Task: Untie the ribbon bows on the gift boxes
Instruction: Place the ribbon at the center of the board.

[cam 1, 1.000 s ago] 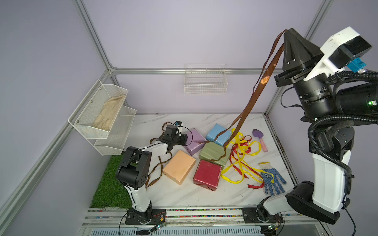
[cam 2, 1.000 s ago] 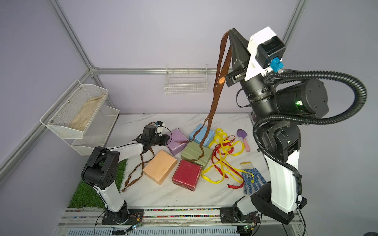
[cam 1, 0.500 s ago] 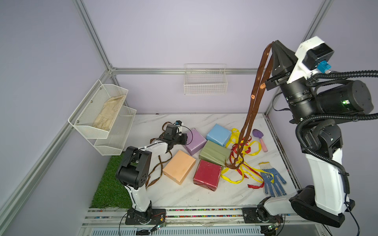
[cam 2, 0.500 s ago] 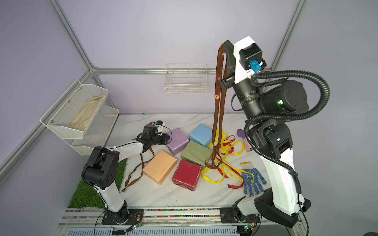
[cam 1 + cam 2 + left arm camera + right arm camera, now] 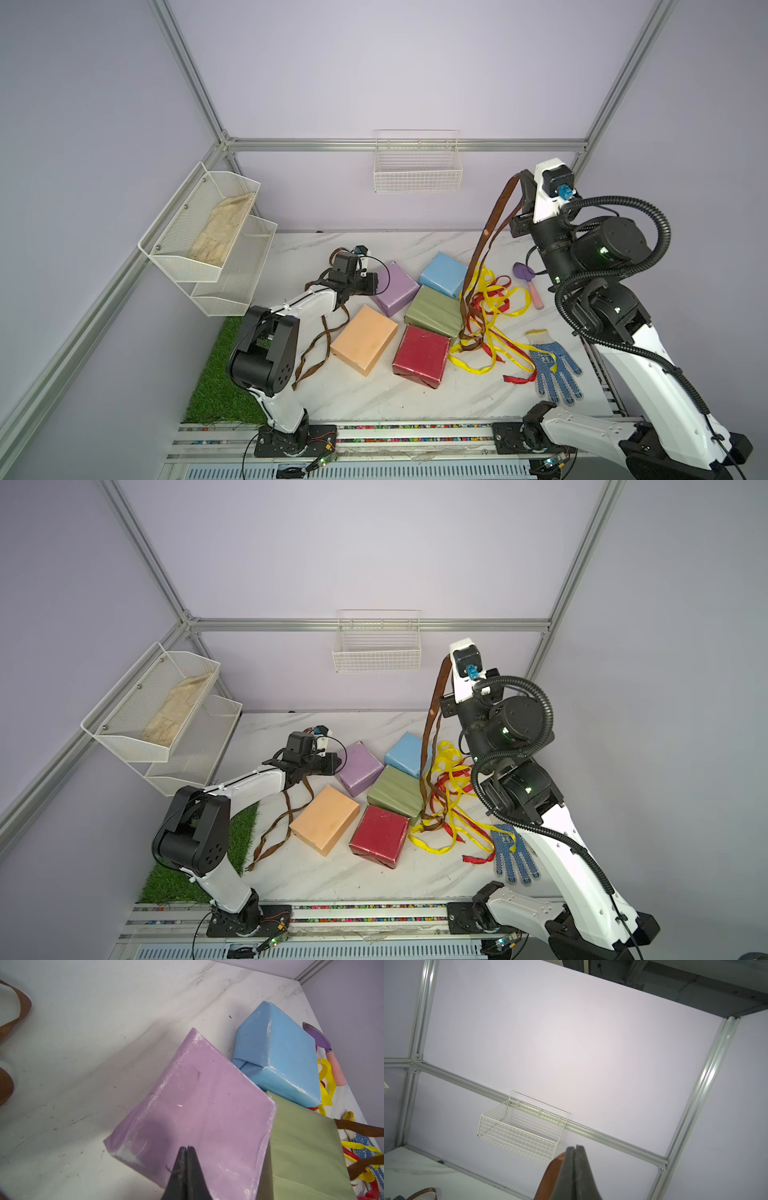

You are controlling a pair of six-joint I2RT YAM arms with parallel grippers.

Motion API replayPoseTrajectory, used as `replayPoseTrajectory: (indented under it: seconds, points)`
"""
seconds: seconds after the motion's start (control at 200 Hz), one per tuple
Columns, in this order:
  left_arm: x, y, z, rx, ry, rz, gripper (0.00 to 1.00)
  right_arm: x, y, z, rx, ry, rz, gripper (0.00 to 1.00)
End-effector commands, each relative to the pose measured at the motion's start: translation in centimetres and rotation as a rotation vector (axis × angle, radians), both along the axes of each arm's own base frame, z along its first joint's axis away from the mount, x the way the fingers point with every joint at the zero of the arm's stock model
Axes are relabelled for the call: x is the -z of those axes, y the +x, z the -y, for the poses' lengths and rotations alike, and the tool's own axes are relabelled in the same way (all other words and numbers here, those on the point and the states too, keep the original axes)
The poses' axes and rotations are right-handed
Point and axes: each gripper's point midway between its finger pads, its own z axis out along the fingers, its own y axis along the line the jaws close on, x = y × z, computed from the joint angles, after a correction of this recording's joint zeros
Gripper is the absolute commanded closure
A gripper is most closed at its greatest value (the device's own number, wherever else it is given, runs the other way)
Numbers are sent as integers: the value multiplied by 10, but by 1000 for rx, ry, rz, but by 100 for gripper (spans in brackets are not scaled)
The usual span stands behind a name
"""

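Right jaws clamp a brown ribbon (image 5: pixel 433 704) high, its tail among loose ribbons (image 5: pixel 448 752) beside the olive box (image 5: pixel 395 791); left jaws together over the lilac box (image 5: pixel 197 1105). Every box bare, so untying looks done.

Lilac box (image 5: pixel 395 286), blue box (image 5: pixel 442 279), olive box (image 5: pixel 432 309), peach box (image 5: pixel 365 338), dark red box (image 5: pixel 420 360); brown ribbon (image 5: pixel 490 220), yellow ribbons (image 5: pixel 465 365), red ribbon (image 5: pixel 517 379); blue-dotted white glove (image 5: pixel 555 370); grey-veined white worktop (image 5: pixel 374 399).
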Motion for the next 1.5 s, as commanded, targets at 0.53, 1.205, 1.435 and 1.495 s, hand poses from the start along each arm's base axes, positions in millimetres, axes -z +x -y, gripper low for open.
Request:
replayPoseTrajectory:
  seconds: [0.53,1.205,1.435,1.495]
  points:
    - [-82,-25,-42,-80,119,157,82,89,-7,40,140,168,-133,100]
    - [-86,-66,-103,-229,238,235,25,264,59,93,279,315,-484,100]
    - [-81,-75,-119,-283,247,265,15,339,92,102,230,387,-723,100]
    - [-75,-76,-121,-291,247,262,12,357,98,101,222,402,-788,100]
